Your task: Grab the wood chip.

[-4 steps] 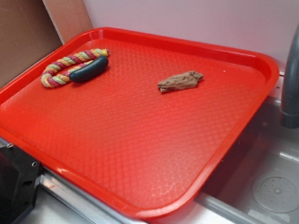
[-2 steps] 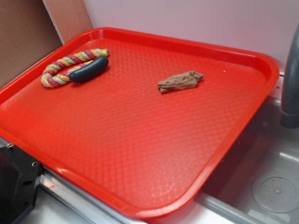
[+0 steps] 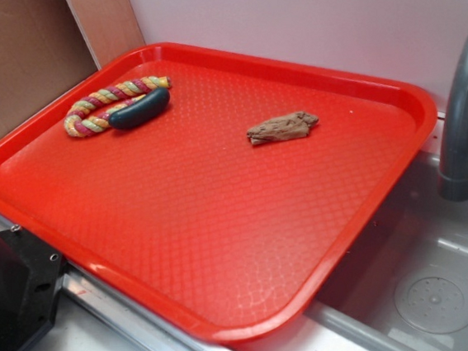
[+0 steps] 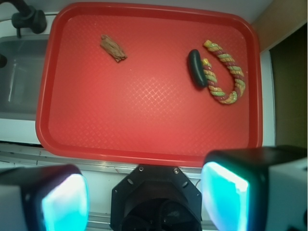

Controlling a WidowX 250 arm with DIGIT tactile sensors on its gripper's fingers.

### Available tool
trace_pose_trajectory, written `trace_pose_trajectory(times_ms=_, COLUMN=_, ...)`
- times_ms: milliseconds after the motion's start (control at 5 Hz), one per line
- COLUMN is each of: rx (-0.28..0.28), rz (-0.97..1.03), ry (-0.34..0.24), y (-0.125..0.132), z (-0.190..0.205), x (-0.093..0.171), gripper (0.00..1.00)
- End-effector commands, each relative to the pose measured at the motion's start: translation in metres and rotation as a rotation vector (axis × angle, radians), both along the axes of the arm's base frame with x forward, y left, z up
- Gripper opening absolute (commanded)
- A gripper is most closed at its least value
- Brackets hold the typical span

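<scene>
So, what we see:
wood chip (image 4: 113, 48): on the red tray (image 4: 144, 144), well away from our gripper (image 4: 144, 202)
gripper: fingers spread apart, holding nothing
room: bare tray all around the chip

a toy kitchen set: grey plastic sink (image 3: 431, 289) and faucet (image 3: 464, 124) beside a red tray (image 3: 222, 226)
</scene>
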State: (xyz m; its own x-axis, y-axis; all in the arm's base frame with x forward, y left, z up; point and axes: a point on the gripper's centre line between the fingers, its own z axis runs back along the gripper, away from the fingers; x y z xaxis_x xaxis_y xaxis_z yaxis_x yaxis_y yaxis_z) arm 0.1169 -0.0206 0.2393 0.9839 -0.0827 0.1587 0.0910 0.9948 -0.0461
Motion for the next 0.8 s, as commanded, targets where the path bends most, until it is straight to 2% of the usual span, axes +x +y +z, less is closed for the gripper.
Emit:
trace_pose_trajectory(times_ms=0, rx=-0.044, rz=-0.114, ry=-0.05, y=0.009, z=-0.044, x=0.045, gripper=1.0)
trace_pose_trajectory(times_ms=200, rx=-0.022, rz=-0.111, ry=-0.031, y=-0.015, z=-0.059, x=0.043, gripper=1.0)
trace_pose_trajectory(times_ms=400, rx=0.049, rz=-0.141, ry=-0.023, y=-0.04, z=-0.086, x=0.058, gripper=1.0)
trace_pose_trajectory(times_ms=600, rx=0.111, rz=-0.155, ry=-0.01, y=-0.057, z=-0.118, x=0.103, gripper=1.0)
